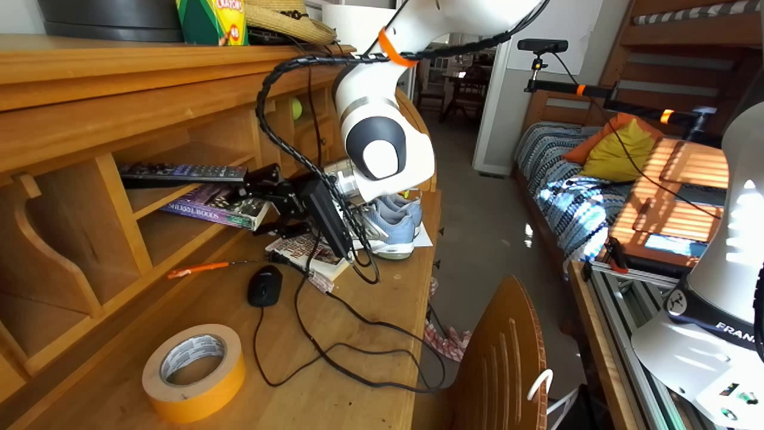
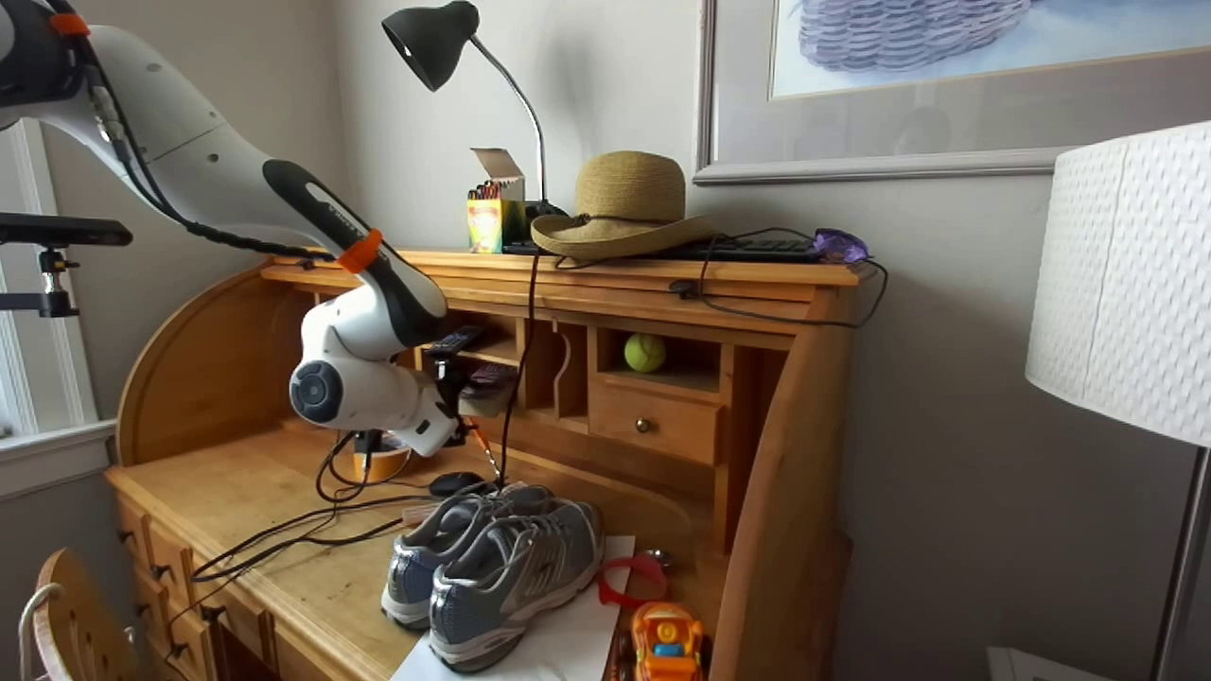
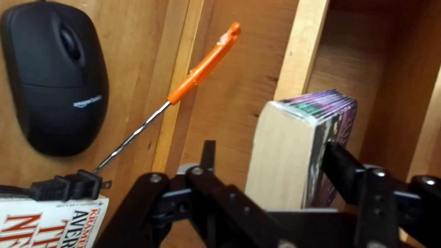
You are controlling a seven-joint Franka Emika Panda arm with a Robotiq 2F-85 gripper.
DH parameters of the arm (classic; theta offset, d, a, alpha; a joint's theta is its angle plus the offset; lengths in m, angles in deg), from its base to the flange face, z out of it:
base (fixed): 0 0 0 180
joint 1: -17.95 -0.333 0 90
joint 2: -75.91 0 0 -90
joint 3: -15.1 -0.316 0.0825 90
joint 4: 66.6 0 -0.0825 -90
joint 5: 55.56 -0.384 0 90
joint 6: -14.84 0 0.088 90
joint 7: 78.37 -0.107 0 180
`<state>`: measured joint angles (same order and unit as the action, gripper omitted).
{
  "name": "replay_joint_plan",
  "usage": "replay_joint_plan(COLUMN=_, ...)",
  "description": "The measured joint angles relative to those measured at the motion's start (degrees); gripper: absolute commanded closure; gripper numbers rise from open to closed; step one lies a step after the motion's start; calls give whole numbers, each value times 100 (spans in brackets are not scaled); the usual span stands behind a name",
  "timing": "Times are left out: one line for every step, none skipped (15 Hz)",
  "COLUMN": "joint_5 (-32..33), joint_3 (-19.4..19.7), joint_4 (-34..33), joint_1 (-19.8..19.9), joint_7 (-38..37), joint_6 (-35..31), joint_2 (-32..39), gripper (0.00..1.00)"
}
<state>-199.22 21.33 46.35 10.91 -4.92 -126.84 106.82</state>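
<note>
Wrist view: the black two-fingered gripper [image 3: 270, 151] had its jaws parted astride the thick, purple-spined paperback book [image 3: 282, 155] jutting from a brown wooden compartment [image 3: 305, 48], with one jaw looking far closer than its partner, so centring before squeezing seemed wise.

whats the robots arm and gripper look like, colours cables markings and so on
The arm is white and rounded, with dark joint covers. A dark band on its base bears pale lettering starting "FRAN". Black cables run along it, held by orange straps. The gripper is black, with angular hinged linkages, small metal pins and slim fingers.
</note>
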Motion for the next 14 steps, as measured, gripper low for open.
replay_joint_plan(joint_5=0, joint_3=15, joint_4=105, joint_1=2, joint_7=-5, joint_6=1, joint_2=-87, gripper=58)
replay_joint_plan(joint_5=1, joint_3=34, joint_4=222, joint_1=4, joint_7=-5, joint_6=1, joint_2=-179, gripper=67)
replay_joint_plan(joint_5=2, joint_3=54, joint_4=337, joint_1=12, joint_7=-5, joint_6=1, joint_2=-271, gripper=73)
replay_joint_plan(joint_5=3, joint_3=75, joint_4=436, joint_1=26, joint_7=-5, joint_6=1, joint_2=-362, gripper=81)
replay_joint_plan(joint_5=3, joint_3=106, joint_4=517, joint_1=33, joint_7=-4, joint_6=1, joint_2=-452, gripper=86)
replay_joint_plan(joint_5=3, joint_3=136, joint_4=582, joint_1=47, joint_7=-2, joint_6=1, joint_2=-548, gripper=92)
replay_joint_plan(joint_5=6, joint_3=172, joint_4=631, joint_1=60, joint_7=4, joint_6=0, joint_2=-635, gripper=92)
replay_joint_plan(joint_5=28, joint_3=191, joint_4=689, joint_1=73, joint_7=18, joint_6=-2, joint_2=-702, gripper=92)
replay_joint_plan(joint_5=-27, joint_3=193, joint_4=754, joint_1=70, joint_7=98, joint_6=-2, joint_2=-753, gripper=92)
replay_joint_plan(joint_5=-10, joint_3=202, joint_4=787, joint_1=73, joint_7=127, joint_6=-4, joint_2=-778, gripper=92)
replay_joint_plan(joint_5=11, joint_3=204, joint_4=790, joint_1=73, joint_7=127, joint_6=-6, joint_2=-787, gripper=92)
replay_joint_plan(joint_5=11, joint_3=202, joint_4=790, joint_1=72, joint_7=127, joint_6=-9, joint_2=-787, gripper=92)
replay_joint_plan(joint_5=10, joint_3=201, joint_4=785, joint_1=72, joint_7=127, joint_6=-12, joint_2=-786, gripper=92)
replay_joint_plan(joint_5=10, joint_3=195, joint_4=772, joint_1=71, joint_7=126, joint_6=-18, joint_2=-783, gripper=92)
